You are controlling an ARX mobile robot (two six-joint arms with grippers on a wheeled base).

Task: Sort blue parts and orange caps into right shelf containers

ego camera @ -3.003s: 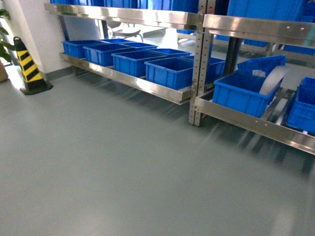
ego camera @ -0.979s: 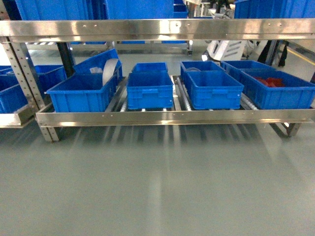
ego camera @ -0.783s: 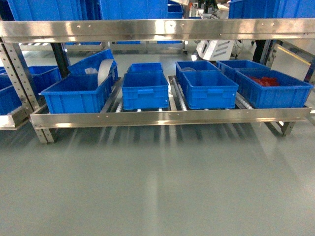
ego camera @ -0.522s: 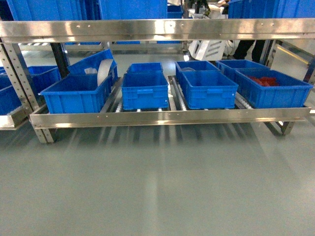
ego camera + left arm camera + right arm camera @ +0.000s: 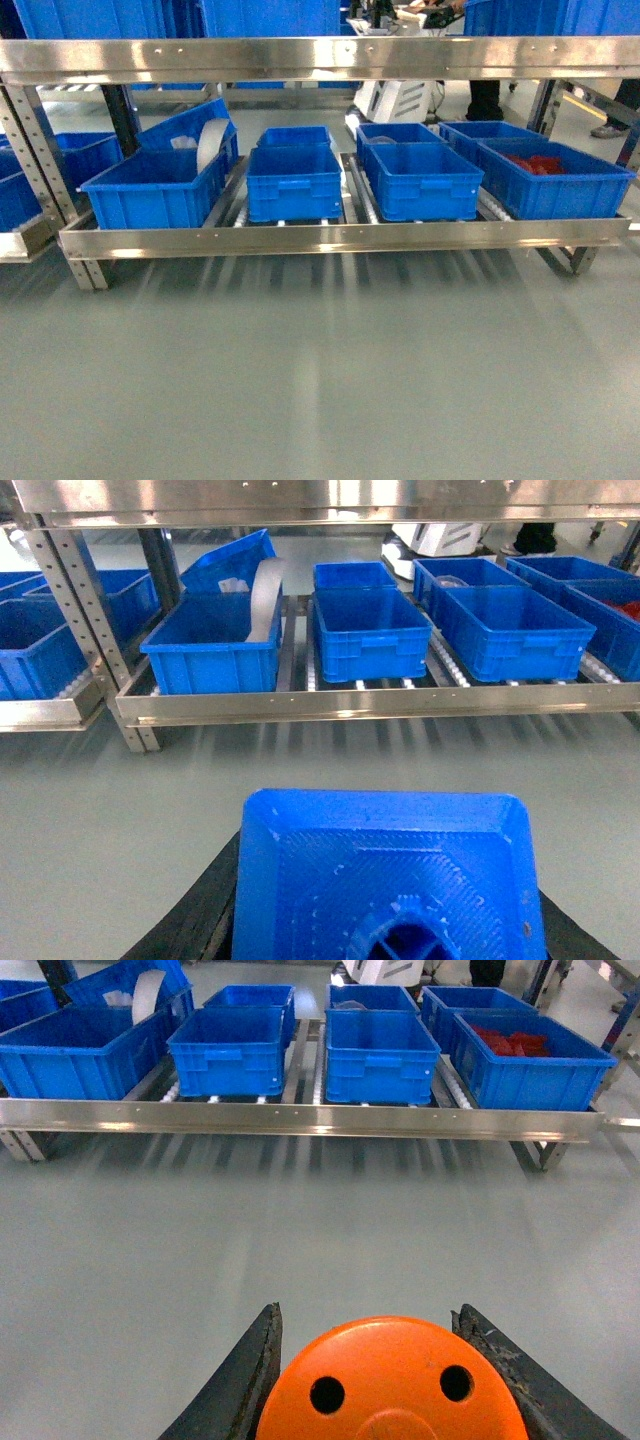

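Note:
A blue part (image 5: 390, 880) fills the bottom of the left wrist view, with my left gripper (image 5: 388, 905) shut on it; dark fingers (image 5: 195, 920) show at both its sides. An orange cap (image 5: 392, 1385) with two small holes in its flat top sits in my right gripper (image 5: 369, 1326), whose jaws press against its sides. Ahead on the low right shelf stand blue containers: a left one (image 5: 150, 190), a middle one (image 5: 294, 185), another (image 5: 426, 185), and a far-right one (image 5: 548, 192) holding red pieces (image 5: 533, 162). Neither gripper shows in the head view.
A steel front rail (image 5: 340, 237) edges the low shelf and an upper steel beam (image 5: 320, 55) crosses above it. A tilted crate with a white roll (image 5: 211, 140) leans at the back left. A perforated post (image 5: 30, 150) divides off the left shelf. Grey floor lies between me and the shelf.
The head view has swung from the left shelf round to face the right shelf squarely. In the last half second it holds nearly still; figures behind the shelf have shifted.

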